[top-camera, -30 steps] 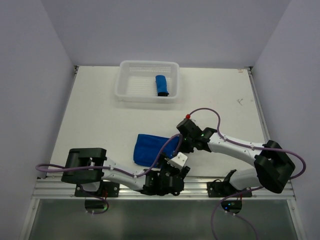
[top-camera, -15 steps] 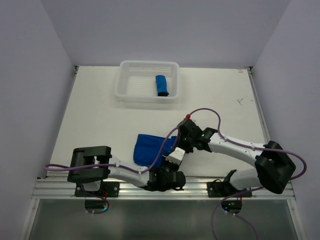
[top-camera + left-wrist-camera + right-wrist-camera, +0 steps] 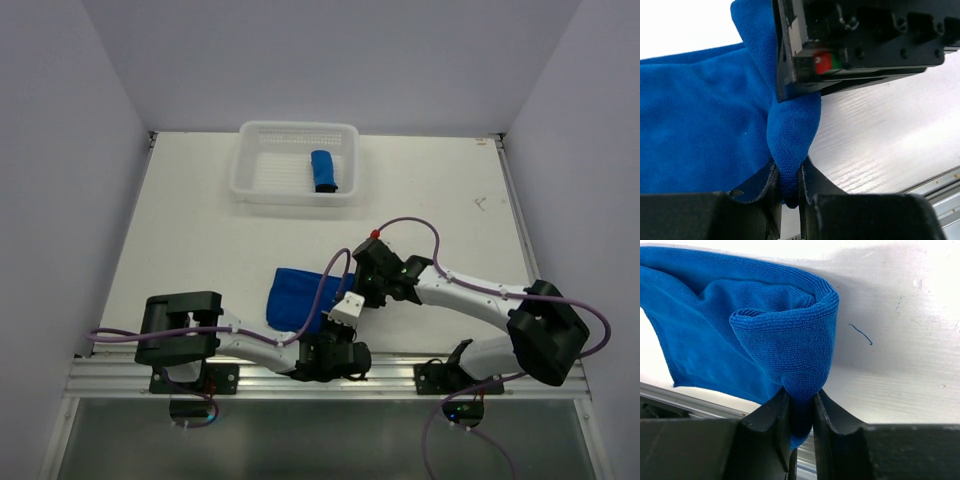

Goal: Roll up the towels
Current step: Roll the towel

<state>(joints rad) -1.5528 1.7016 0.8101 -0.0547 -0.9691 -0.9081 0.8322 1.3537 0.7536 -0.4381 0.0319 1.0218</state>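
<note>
Left claw (image 3: 789, 171) and right claw (image 3: 801, 396) both pinching loose towel (image 3: 292, 297), lying this side of basket (image 3: 246, 183); rolled towel (image 3: 322, 171) sitting inside.

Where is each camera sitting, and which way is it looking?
Top: high behind the robot, looking down at table, basket, left arm, right arm.
Left wrist: on the left arm, facing its left claw pinching the blue towel.
Right wrist: on the right arm, facing its right claw pinching that towel.
Both wrist views share the towel.
</note>
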